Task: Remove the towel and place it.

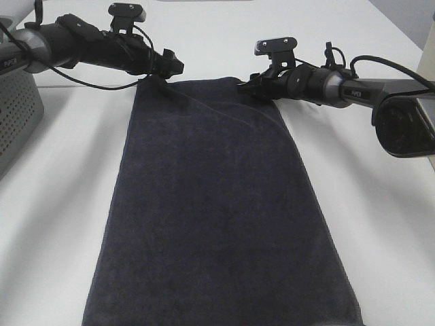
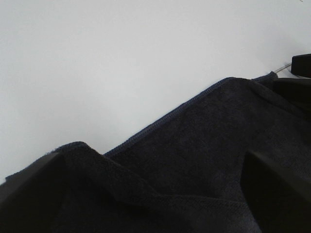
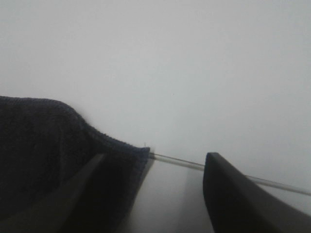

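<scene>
The dark charcoal towel (image 1: 217, 204) lies spread flat on the white table (image 1: 387, 231), running from the far middle to the near edge of the exterior view. My left gripper (image 1: 174, 68) is at its far left corner, where the cloth is slightly ruffled. In the left wrist view the jaws of that gripper (image 2: 150, 155) stand wide apart with towel (image 2: 204, 145) folded between them. My right gripper (image 1: 243, 85) is at the far right corner. In the right wrist view this gripper (image 3: 155, 155) is open, with the towel edge (image 3: 43, 145) by one finger (image 3: 73, 199).
A grey perforated basket (image 1: 15, 115) stands at the left edge of the table. The right arm's dark body (image 1: 406, 122) hangs over the table's right side. White tabletop shows on both sides of the towel.
</scene>
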### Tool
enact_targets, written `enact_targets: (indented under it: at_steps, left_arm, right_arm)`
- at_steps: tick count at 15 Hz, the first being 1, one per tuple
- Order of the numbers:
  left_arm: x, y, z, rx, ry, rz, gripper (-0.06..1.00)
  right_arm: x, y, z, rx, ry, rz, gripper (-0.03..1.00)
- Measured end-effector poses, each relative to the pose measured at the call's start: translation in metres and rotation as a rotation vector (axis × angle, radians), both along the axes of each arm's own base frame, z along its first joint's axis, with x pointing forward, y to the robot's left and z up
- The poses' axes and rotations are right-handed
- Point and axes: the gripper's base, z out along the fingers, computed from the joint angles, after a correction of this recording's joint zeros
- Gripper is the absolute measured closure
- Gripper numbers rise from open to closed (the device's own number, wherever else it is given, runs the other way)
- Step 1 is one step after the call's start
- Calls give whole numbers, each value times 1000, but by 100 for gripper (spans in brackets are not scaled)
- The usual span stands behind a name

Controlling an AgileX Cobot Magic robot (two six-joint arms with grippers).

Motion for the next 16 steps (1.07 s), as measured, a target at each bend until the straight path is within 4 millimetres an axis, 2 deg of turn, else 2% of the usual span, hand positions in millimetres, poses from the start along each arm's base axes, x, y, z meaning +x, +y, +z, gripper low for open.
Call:
enact_targets:
  at_steps: [5,9,12,14,16]
  left_arm:
    - [0,0,0,0,3,-3,4]
    - [0,0,0,0,3,-3,4]
    - [0,0,0,0,2,-2,4]
    - [0,0,0,0,1,-2,4]
    - [0,0,0,0,1,-2,4]
  right_arm:
    - [3,-6,-1,-33,-57,-7,44]
    - [10,-35,-1,-34,-76,-64,47]
    - [12,-36,3,-32,-97,-69,47]
    - [15,-35,11,-9,-113,-77,47]
    - [14,-31,25,63,-53,-86,47]
